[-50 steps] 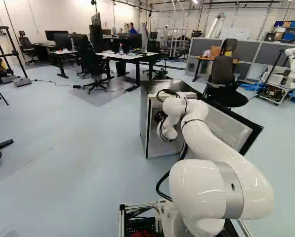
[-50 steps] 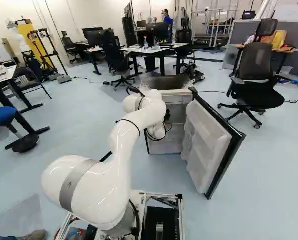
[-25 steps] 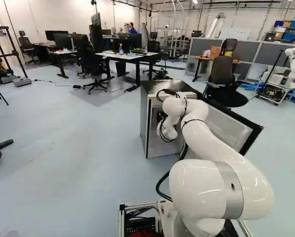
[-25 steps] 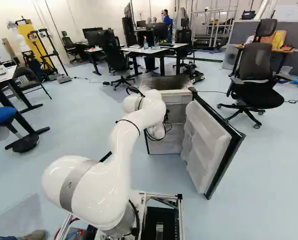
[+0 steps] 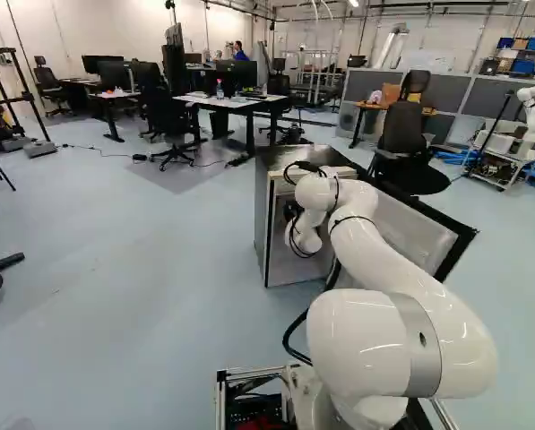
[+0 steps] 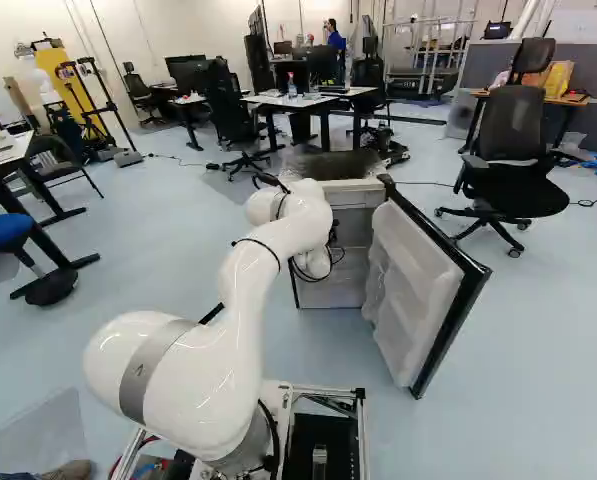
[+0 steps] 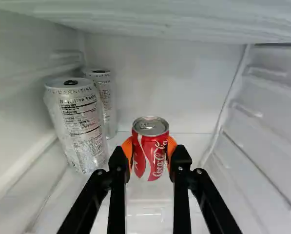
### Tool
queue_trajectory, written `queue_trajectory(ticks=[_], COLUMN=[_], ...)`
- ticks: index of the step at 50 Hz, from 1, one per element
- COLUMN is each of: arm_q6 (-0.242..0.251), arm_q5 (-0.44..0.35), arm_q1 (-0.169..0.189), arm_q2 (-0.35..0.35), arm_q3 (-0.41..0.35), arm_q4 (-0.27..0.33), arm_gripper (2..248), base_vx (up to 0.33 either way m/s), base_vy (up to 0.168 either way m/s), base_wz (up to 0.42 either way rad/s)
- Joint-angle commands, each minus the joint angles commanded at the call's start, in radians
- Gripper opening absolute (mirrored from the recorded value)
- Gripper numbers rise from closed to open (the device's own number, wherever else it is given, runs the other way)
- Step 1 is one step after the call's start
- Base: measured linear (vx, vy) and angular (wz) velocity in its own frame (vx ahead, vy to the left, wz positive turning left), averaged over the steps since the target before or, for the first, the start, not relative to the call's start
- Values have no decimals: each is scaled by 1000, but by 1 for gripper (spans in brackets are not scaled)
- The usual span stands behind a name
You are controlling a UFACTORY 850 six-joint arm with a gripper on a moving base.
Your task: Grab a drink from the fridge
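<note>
At the front of the small fridge [image 5: 267, 224], the dark body of my gripper [image 5: 290, 211] partly shows in the left base view, its fingertips hidden inside. The wrist view shows my gripper [image 7: 150, 155] shut on a small red drink can [image 7: 150, 163], an orange pad pressed to each side. The can is upright, its silver top above the pads. Beside it, along one side wall, stand two taller white cans [image 7: 79, 124] [image 7: 105, 97], one behind the other. The fridge door [image 6: 415, 285] hangs wide open in the right base view.
A shelf [image 7: 160, 19] spans above the cans, and the ribbed side wall [image 7: 267, 117] lies across from the white ones. Past the fridge are an office chair [image 6: 510, 150] and a desk [image 5: 231, 101]. Another robot [image 5: 534, 116] stands far right in the left base view.
</note>
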State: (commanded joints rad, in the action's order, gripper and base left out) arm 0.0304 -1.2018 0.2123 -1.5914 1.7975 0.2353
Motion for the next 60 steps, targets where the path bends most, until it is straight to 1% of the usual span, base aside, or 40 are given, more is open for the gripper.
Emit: queue_trajectory(ticks=[13, 26, 41, 60], arm_q6=[0, 0, 0, 0], arm_q5=[0, 0, 0, 0], arm_q1=[2, 4, 7, 10], arm_q2=[24, 87, 124, 184], arm_q3=[-42, -124, -189, -296], arm_q4=[0, 0, 0, 0], arm_gripper=[91, 91, 91, 91], base_vx=[0, 0, 0, 0], base_vy=[0, 0, 0, 0], base_wz=[0, 0, 0, 0])
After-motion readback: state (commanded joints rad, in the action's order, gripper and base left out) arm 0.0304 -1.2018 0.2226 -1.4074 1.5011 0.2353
